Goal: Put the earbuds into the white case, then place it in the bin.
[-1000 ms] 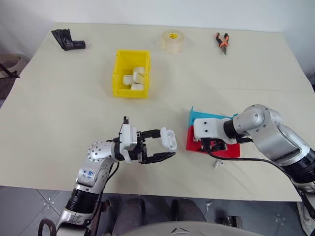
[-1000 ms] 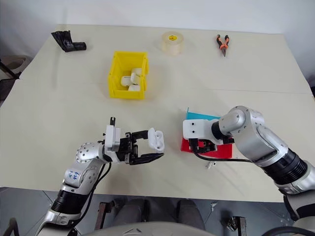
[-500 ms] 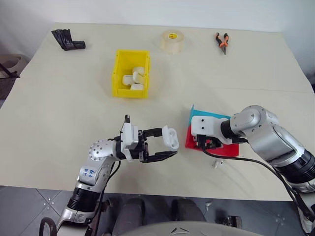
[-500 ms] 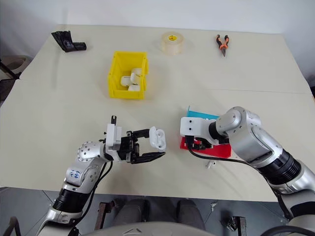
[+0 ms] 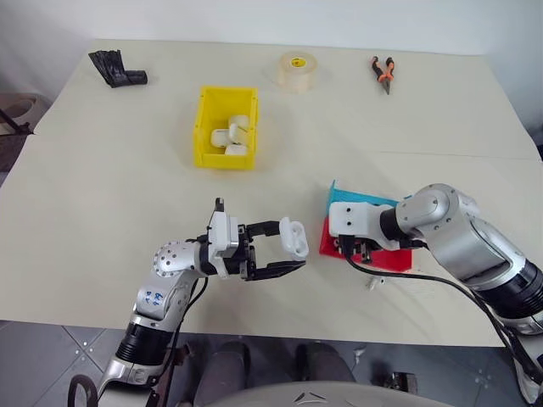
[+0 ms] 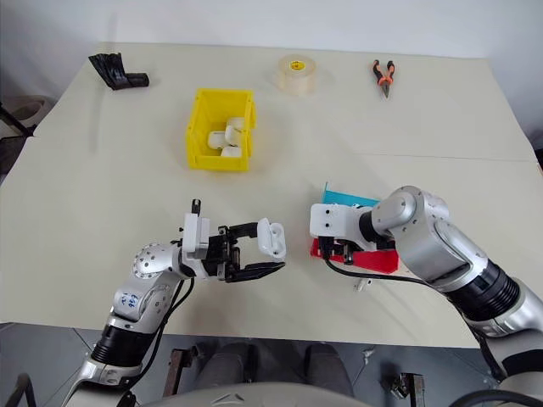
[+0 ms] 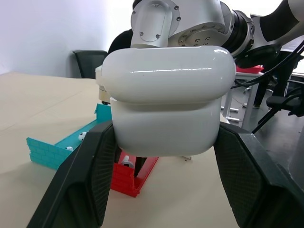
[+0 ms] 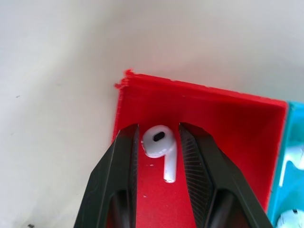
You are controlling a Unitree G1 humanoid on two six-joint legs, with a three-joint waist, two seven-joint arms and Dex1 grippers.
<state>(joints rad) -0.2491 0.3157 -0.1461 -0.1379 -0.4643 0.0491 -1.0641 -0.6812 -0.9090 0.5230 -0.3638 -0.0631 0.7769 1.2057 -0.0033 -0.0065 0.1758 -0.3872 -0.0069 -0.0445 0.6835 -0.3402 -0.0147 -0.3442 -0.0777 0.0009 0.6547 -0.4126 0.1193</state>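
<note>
Left gripper jaws clenched on the glossy white case, held above the table, unmoved. Right gripper jaws have narrowed around a tiny white earbud in the shallow red tray; pickup likely imminent. Yellow plastic bin sits farther off.

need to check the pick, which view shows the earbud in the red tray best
The right wrist view: the earbud lies on the red tray floor between the right gripper fingers, head and stem plain. The left wrist view shows a small white bit of it in the tray, behind the white case. In the eye views the right gripper hides it.
</note>
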